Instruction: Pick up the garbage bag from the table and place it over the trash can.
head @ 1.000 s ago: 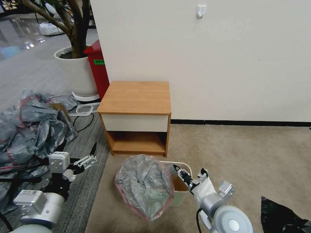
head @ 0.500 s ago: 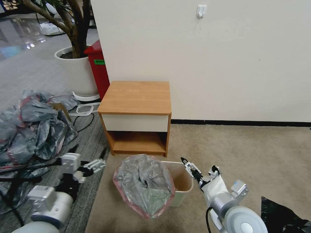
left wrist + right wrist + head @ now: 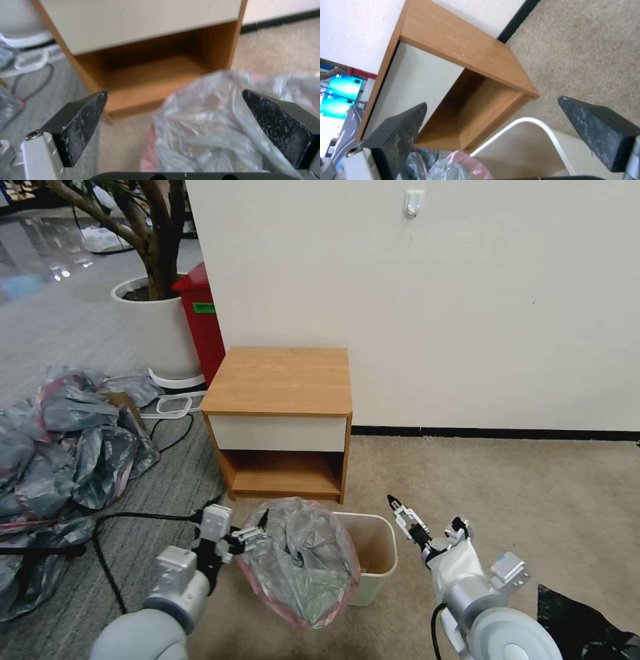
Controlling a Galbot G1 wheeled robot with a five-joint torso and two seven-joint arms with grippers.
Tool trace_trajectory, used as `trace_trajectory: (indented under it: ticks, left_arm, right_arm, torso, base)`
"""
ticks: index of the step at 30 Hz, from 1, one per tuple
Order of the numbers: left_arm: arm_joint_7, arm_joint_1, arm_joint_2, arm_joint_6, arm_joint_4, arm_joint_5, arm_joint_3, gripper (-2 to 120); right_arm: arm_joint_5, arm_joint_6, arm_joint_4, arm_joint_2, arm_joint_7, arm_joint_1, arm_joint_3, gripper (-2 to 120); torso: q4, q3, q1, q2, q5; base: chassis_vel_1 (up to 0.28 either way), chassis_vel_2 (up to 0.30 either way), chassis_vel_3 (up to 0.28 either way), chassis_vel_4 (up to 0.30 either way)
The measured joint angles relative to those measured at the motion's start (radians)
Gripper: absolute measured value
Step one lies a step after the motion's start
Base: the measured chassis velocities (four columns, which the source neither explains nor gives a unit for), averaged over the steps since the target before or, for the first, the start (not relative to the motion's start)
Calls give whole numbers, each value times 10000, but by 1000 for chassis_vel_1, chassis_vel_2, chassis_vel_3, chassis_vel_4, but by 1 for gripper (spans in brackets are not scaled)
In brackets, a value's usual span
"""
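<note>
The garbage bag (image 3: 300,567), crinkly translucent grey with a pink-red rim, is bunched over the left half of the cream trash can (image 3: 385,533) on the carpet; the can's right half stands uncovered. My left gripper (image 3: 259,527) is open at the bag's upper left edge, and in the left wrist view the bag (image 3: 213,125) lies between and beyond the left gripper's (image 3: 175,91) fingers. My right gripper (image 3: 400,508) hangs open just right of the can, holding nothing; past the right gripper (image 3: 491,100) I see the can's rim (image 3: 533,122). The table (image 3: 280,380) stands behind, its top bare.
A heap of grey bags (image 3: 60,447) and black cables (image 3: 133,519) lie on the floor at left. A white plant pot (image 3: 157,327) and a red bin (image 3: 203,327) stand by the wall. A black bag (image 3: 580,627) lies at the lower right.
My left arm has swung right across the floor, bringing its gripper to the bag's left edge. My right gripper has drawn back to the right, away from the bag. The bag stays on the can.
</note>
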Motion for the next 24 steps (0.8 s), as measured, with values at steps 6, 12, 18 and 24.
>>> trace_trajectory:
  ticks: [6,12,18,24]
  left_arm:
    - [-149,-666,79,-5,732,-16,776,93]
    - [-519,-1454,127,224,1482,-296,1672,68]
    - [-675,-1965,111,406,1814,-555,2144,66]
    - [-683,-2362,52,432,2050,-607,2460,66]
  right_arm:
    - [-162,53,-93,131,9,-4,-14,100]
    - [-262,138,-273,329,10,5,33,100]
    - [-263,180,-328,358,9,-20,114,100]
    - [-267,214,-370,391,9,-21,112,100]
  torso:
    - [0,0,0,0,0]
    - [0,0,0,0,0]
    - [0,0,0,0,0]
    - [0,0,0,0,0]
  base:
    - [0,0,0,0]
    - [0,0,0,0]
    - [0,0,0,0]
    - [0,0,0,0]
